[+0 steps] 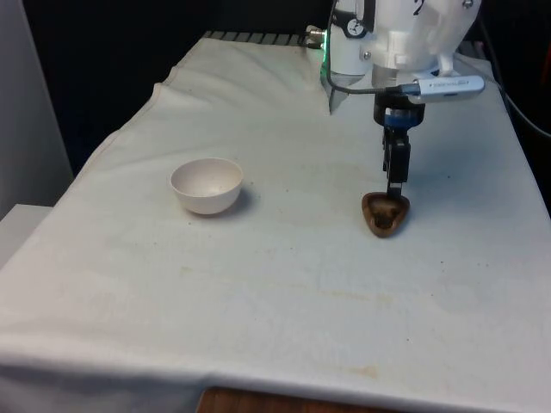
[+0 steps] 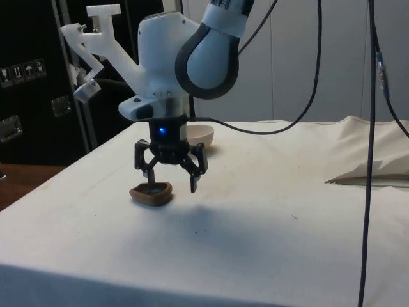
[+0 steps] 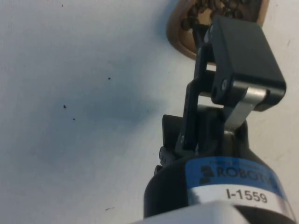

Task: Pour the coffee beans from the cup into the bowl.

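On the white cloth (image 1: pixel 284 284) the brown cup (image 1: pixel 385 212) stands upright towards the front view's right, with dark coffee beans (image 3: pixel 212 8) inside it. The white bowl (image 1: pixel 207 184) sits well apart from it, towards the front view's left, with its mouth up; in the side view the bowl (image 2: pixel 199 133) is partly hidden behind the arm.

The gripper (image 2: pixel 171 185) hangs low over the cup, pointing down at the cloth. Its fingers are spread wide, released and grasping nothing. In the side view one fingertip reaches down at the cup's rim, while the other hangs over bare cloth beside the cup (image 2: pixel 152 193). Whether the nearer finger touches the rim cannot be told. In the wrist view a black finger pad (image 3: pixel 243 56) lies across the cup's edge (image 3: pixel 177 32), and the beans show just past it.

A blue label on the gripper body (image 3: pixel 233 175) reads "ROBOT", cut off at the edge, and a white band below it reads "I-1559". A few dark specks (image 3: pixel 64 106) lie on the cloth near the cup.
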